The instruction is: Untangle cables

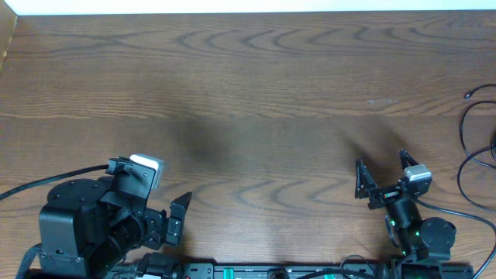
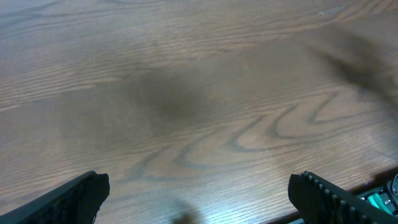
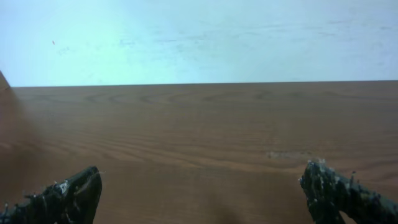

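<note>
spreading wide, the right gripper (image 1: 381, 164) holds nothing, its 2 fingers well above the table (image 1: 248, 77) and pointing toward the far side. to its right, near it but apart, the cables (image 1: 463, 128) lie at the table's edge: thin black cords in loose loops with 1 small plug end showing, the rest cut off by the frame. the left gripper (image 1: 153, 184), well apart at the near left, is also wide and empty, angled toward the middle.

The table (image 1: 256, 85) is matt, grained wood; the left claw (image 2: 198, 190) and right claw (image 3: 200, 186) look matt black plastic.
</note>
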`<state>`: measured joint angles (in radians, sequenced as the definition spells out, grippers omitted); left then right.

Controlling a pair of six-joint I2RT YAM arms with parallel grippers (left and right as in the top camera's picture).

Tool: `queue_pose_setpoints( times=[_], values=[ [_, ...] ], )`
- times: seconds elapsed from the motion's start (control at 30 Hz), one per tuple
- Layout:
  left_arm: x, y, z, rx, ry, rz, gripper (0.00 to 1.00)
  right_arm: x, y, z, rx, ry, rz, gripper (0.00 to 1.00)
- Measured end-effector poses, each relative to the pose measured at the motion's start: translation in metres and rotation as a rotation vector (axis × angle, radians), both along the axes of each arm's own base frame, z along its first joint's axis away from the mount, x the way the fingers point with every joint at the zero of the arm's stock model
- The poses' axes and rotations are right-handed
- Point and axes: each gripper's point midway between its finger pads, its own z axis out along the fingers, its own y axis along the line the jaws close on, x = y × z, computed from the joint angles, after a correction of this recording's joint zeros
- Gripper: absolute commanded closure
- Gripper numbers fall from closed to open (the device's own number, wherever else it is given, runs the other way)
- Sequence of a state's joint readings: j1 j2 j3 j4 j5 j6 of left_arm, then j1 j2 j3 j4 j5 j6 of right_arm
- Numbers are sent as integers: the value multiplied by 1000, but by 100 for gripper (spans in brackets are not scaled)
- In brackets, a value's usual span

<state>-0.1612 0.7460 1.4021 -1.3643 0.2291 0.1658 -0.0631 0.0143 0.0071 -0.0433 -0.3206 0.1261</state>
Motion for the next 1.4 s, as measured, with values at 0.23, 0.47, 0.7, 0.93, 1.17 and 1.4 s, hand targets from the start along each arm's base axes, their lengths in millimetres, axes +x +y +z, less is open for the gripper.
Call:
queue_pose_setpoints(
  times=[0.23,0.47,0.7,0.93,1.17,1.4],
  values=[
    [1,0,1,-1,-8,0,2,-2,9,0,0,0,37,1],
    [5,-2,5,-11,-29,-5,2,-2,9,0,0,0,39,1],
    [30,-15,1,-78,-103,-23,2,-2,9,0,0,0,39,1],
    [30,-19,-30,-163,-104,16,2,-2,9,0,0,-1,39,1],
    [14,-6,-43,-208,-147,124,2,-2,9,0,0,-2,39,1],
    [5,9,-89,-227,-110,245,2,-2,9,0,0,-2,39,1]
  ],
)
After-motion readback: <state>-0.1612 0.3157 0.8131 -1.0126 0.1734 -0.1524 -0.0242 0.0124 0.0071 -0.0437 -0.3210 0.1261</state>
